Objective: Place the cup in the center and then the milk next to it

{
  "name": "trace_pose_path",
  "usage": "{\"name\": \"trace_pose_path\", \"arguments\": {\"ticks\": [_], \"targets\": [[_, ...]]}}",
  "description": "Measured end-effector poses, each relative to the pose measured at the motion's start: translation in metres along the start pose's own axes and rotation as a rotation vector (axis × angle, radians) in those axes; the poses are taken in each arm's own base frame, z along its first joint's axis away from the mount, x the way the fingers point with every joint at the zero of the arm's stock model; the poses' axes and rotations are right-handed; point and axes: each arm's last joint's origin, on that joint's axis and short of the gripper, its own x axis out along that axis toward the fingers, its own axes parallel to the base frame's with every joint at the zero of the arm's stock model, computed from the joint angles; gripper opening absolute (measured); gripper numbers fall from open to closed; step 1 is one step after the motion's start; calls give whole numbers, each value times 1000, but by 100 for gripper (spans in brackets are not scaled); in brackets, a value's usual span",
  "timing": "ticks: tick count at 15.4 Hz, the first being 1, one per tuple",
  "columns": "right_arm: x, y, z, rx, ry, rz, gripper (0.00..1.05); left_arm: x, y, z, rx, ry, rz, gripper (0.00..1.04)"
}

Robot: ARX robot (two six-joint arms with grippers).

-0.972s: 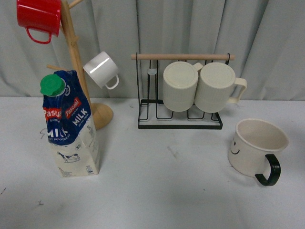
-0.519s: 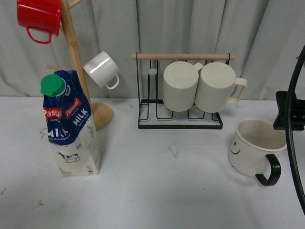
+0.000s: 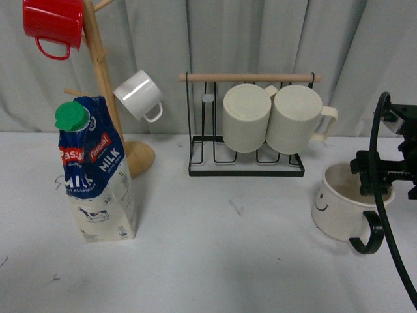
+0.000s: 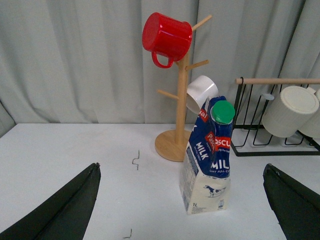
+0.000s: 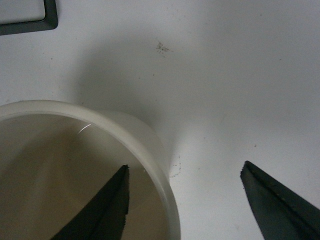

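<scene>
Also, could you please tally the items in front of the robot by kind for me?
Mugs: 5 (red mug, small white mug, two ribbed cream mugs, smiley cup)
Milk carton: 1
Wooden mug tree: 1
Wire rack: 1
Total: 8

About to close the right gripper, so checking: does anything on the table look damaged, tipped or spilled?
Only the milk carton: its blue top is crumpled and leans sideways, though the base stands flat. The cup is upright; no spill shows.
</scene>
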Motion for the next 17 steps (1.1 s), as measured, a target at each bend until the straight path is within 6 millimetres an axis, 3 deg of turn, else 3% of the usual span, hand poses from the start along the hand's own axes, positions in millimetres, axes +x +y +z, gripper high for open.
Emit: {"name": "trace_pose_path", "arguments": {"ticks": [1,2,3,4,5,7,15,17], "targets": [[3,3,-1,3,8,2,52,0,0,0,0,0,0,98],[3,2,-2,15,5,2,15,0,0,0,0,0,0,98],[-19,4,-10,24,8,33,3,0,0,0,0,0,0,98],[-42,34,-9,38,-27,103,3,0,0,0,0,0,0,98],[-45,57,-12,39,-20,137,3,0,0,0,0,0,0,98],[-48,73,-12,41,-14,165,3,0,0,0,0,0,0,98],[-50,86,-10,59,-23,176,3,0,0,0,0,0,0,98],[-42,97,-13,78,2,176,3,0,0,0,0,0,0,98]]}}
